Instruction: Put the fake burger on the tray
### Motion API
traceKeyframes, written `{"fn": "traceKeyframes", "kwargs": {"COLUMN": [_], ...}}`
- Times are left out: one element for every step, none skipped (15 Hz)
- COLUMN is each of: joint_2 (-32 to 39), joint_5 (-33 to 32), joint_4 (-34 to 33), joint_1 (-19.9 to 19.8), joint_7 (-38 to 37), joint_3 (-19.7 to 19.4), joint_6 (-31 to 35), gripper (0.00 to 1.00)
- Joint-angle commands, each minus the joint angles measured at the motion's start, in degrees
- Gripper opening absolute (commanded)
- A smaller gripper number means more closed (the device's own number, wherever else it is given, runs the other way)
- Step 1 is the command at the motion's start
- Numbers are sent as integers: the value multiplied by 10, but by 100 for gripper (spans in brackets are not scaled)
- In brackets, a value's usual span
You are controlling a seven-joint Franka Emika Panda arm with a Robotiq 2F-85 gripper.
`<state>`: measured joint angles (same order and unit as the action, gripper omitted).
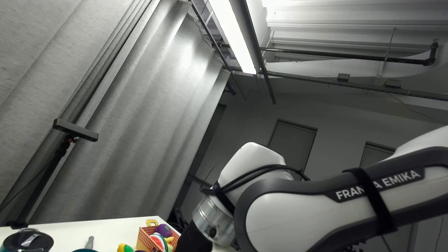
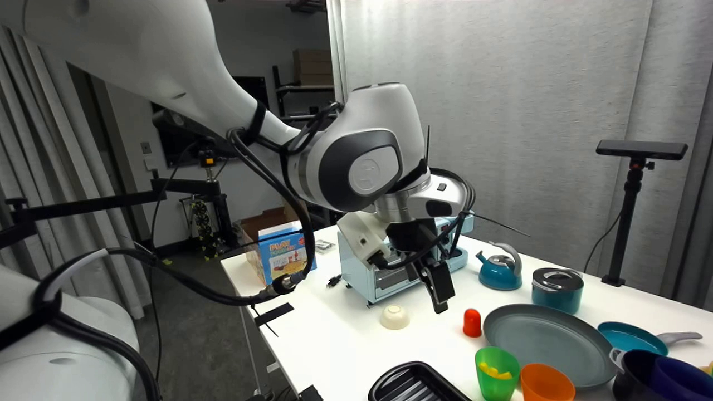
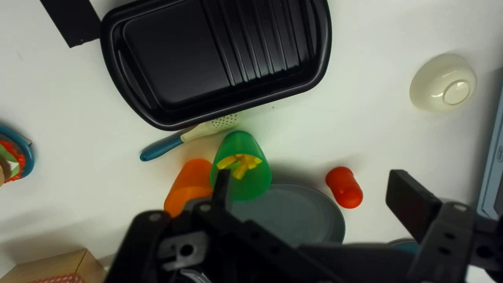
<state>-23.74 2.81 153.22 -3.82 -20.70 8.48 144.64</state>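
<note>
The burger (image 3: 11, 160) lies at the left edge of the wrist view, the rim of a blue dish (image 3: 28, 155) curving round it, well apart from the fingers (image 3: 412, 206) and off to one side of them. Those hang above the bench (image 3: 78, 106), spread wide, gripping nothing. The view cuts the burger off, so its full outline is hard to judge; what shows is layered, with a ragged red frill, green and white pieces and a brown band.

The tray (image 3: 177, 51), apart from the burger, is glossy black with rounded ends and a raised rim, half its floor smooth, half ribbed. Just beside it lies a perforated spoon (image 3: 196, 130), pale at the head, blue at the handle. A tapered, translucent green cup (image 3: 239, 142) holds yellow sticks (image 3: 240, 171); beside it is an orange cup (image 3: 194, 173). A round grey plate (image 3: 290, 216) and a domed red piece (image 3: 344, 186) show between the fingers. The cream bowl (image 3: 440, 84), upside down, is glossy. In an exterior view, a tan box (image 1: 142, 243) has a red checked lining.
</note>
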Motion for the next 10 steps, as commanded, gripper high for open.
{"fn": "traceKeyframes", "kwargs": {"joint_2": [32, 36, 42, 47, 53, 59, 64, 70, 75, 81], "joint_5": [-21, -23, -25, -28, -31, -35, -38, -41, -45, -49], "joint_4": [-22, -25, -28, -31, -35, -39, -43, -47, -51, -55], "joint_1": [-15, -19, -22, -26, -29, -33, -37, -40, -44, -46], "joint_7": [-10, -11, -10, -9, -8, -8, -9, -8, -9, -9], "joint_3": [-11, -14, -18, -22, -26, -31, -35, -40, -44, -49], "joint_6": [8, 8, 9, 11, 11, 12, 14, 14, 14, 16], "gripper": [100, 100, 100, 100, 100, 100, 100, 100, 100, 100]}}
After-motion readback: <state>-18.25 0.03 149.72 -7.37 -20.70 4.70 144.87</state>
